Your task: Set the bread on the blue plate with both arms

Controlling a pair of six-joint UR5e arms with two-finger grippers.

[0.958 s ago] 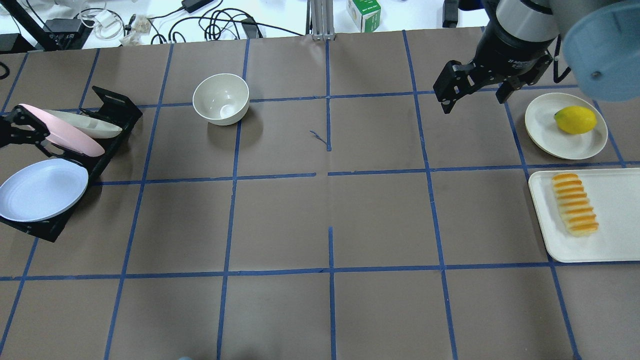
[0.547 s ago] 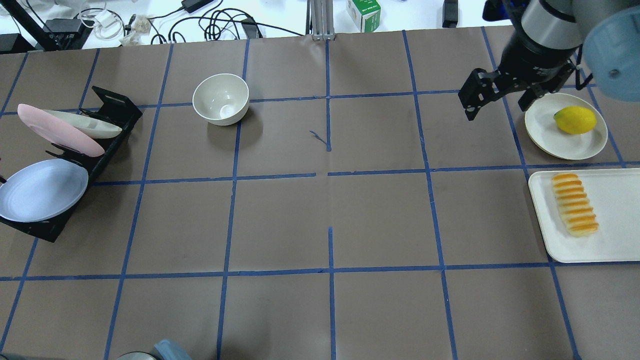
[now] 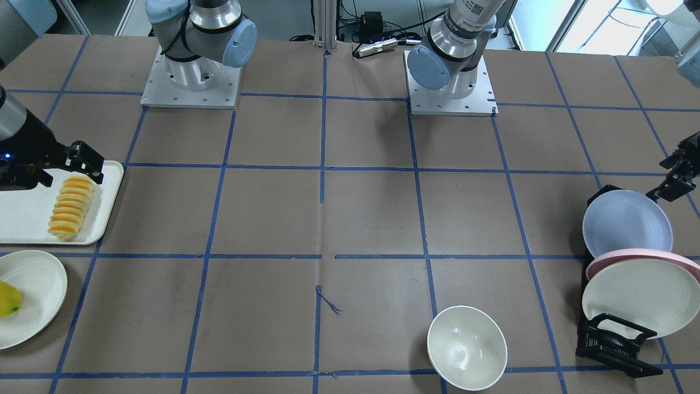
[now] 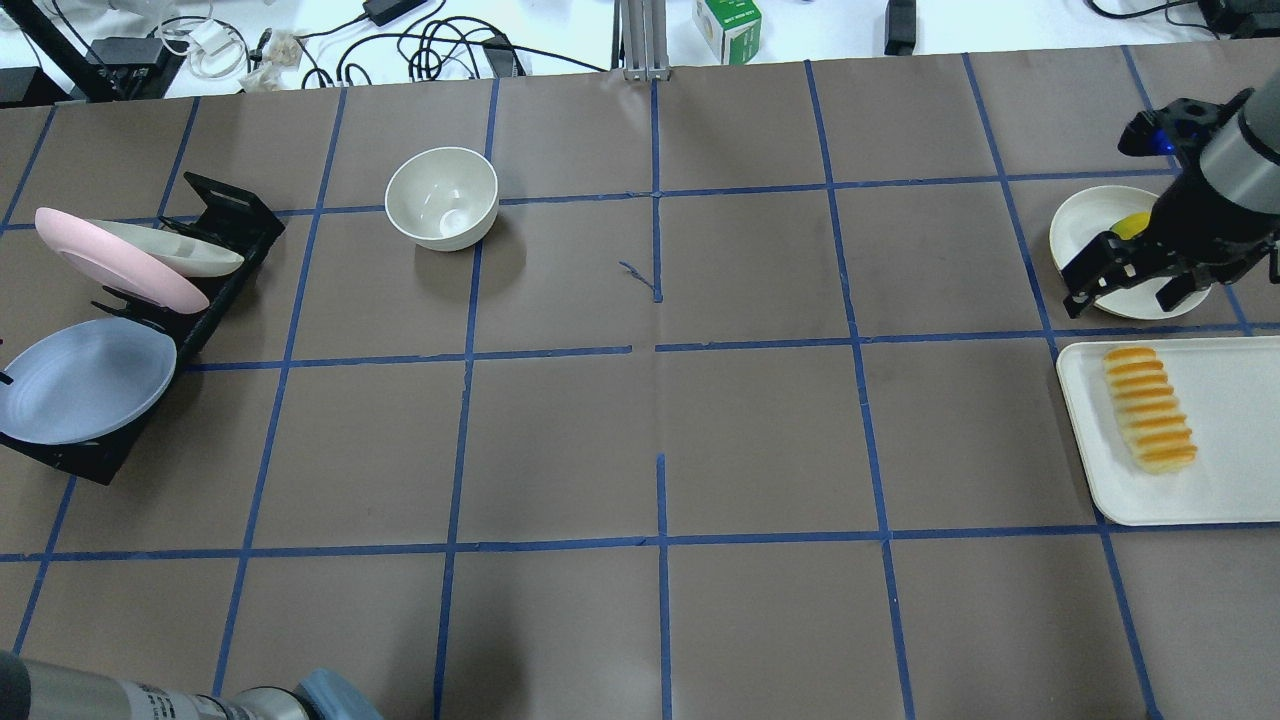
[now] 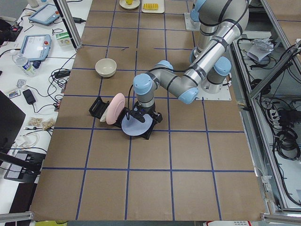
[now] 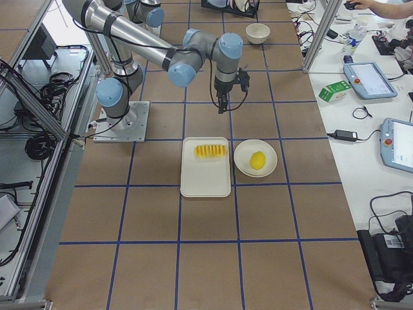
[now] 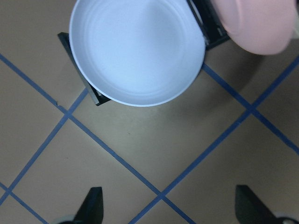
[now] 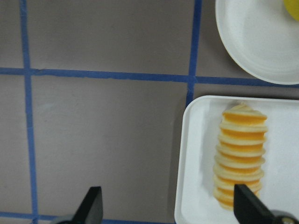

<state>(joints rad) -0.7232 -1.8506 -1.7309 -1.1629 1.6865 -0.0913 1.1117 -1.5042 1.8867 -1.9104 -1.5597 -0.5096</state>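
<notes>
Ridged orange-topped, pale-yellow bread loaf (image 4: pixel 1150 408) lies crosswise on white rectangular tray (image 4: pixel 1230 480), at robot's right side of table. Round pale-blue plate (image 4: pixel 85 380) sits well apart at left side, leaning in nearest slot of black plate rack (image 4: pixel 70 460).

Left gripper (image 7: pixel 170 210) hovers just beside pale-blue plate, jaws spread wide, empty. Right gripper (image 8: pixel 168 205) hovers near tray's far edge, jaws spread, empty, clear of bread.

Farther back: round pink plate (image 4: pixel 120 262) and cream-white rack plate (image 4: pixel 190 255) in same rack. Yellow lemon (image 4: pixel 1133 224) on round cream dish (image 4: pixel 1085 225). Cream-white bowl (image 4: pixel 441 197) farthest.

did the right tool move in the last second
Yes. In the overhead view the right tool swung rightward and toward the robot, and now overlaps the cream plate.
</notes>
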